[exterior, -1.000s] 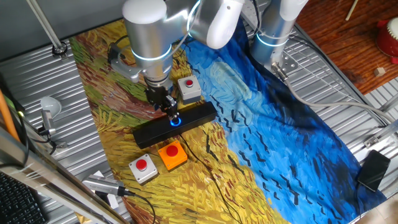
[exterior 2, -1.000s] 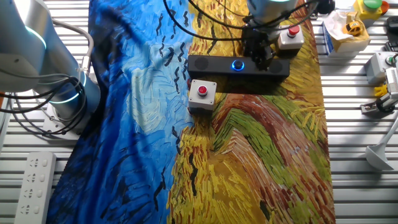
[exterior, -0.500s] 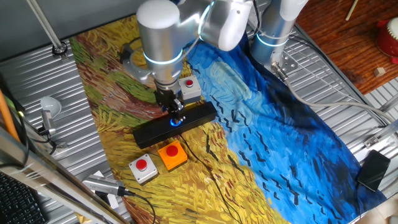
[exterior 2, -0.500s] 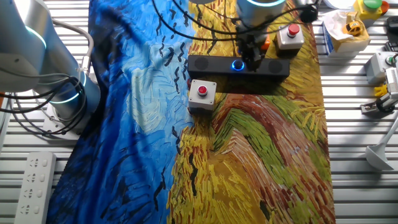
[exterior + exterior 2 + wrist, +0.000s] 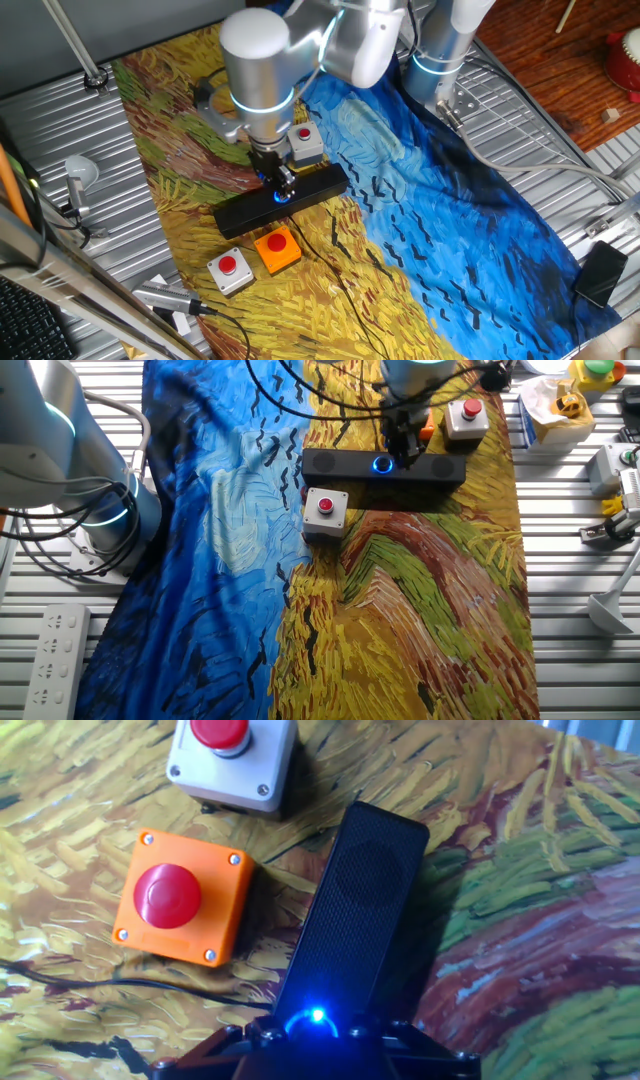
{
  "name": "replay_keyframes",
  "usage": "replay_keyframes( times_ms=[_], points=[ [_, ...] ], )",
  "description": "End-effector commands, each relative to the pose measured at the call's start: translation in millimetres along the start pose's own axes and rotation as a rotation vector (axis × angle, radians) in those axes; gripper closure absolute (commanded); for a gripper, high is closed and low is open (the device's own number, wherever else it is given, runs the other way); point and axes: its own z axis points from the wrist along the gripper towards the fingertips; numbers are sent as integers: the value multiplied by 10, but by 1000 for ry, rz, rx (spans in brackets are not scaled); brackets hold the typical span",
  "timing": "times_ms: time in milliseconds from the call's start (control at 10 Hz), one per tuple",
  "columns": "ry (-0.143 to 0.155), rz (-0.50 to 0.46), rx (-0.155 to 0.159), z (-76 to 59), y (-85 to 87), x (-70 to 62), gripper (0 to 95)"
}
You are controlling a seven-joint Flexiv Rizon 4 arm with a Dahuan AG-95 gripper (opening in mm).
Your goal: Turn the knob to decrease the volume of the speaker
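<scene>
1. Your end effector [image 5: 283, 190] is right at the knob [image 5: 382, 464], the blue-lit dial midway along the speaker [image 5: 360, 915]. In the hand view the glow shows at the fingers' base, but I cannot tell whether the fingers are yet closed on the dial or around it.
2. Before you rotate, confirm that both fingers bear on the dial's rim. Keep the wrist axis centred over the glow, so that the turn stays a pure twist and does not drag the bar across the cloth.
3. Turn slowly in the volume-down direction. The speaker looks light and lies loose on the painted cloth [image 5: 450, 230] covering the desk, so it may well skid if you press sideways.
4. Mind what is close. An orange button box [image 5: 182, 898] lies just beside the end effector across the bar, and a grey button box [image 5: 304, 142] sits just behind it.
5. Open room is straight up. Lift clear vertically before any sideways move.
</scene>
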Motion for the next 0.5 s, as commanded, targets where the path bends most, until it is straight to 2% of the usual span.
replay_keyframes(
  times_ms=[100, 300, 400, 500],
  points=[
    [-5, 58, -5, 17, -12, -11, 380],
    [2, 169, -19, 17, -12, -11, 380],
    [2, 174, -22, 17, -12, -11, 380],
    [-3, 198, -37, 19, -12, -11, 380]
  ],
)
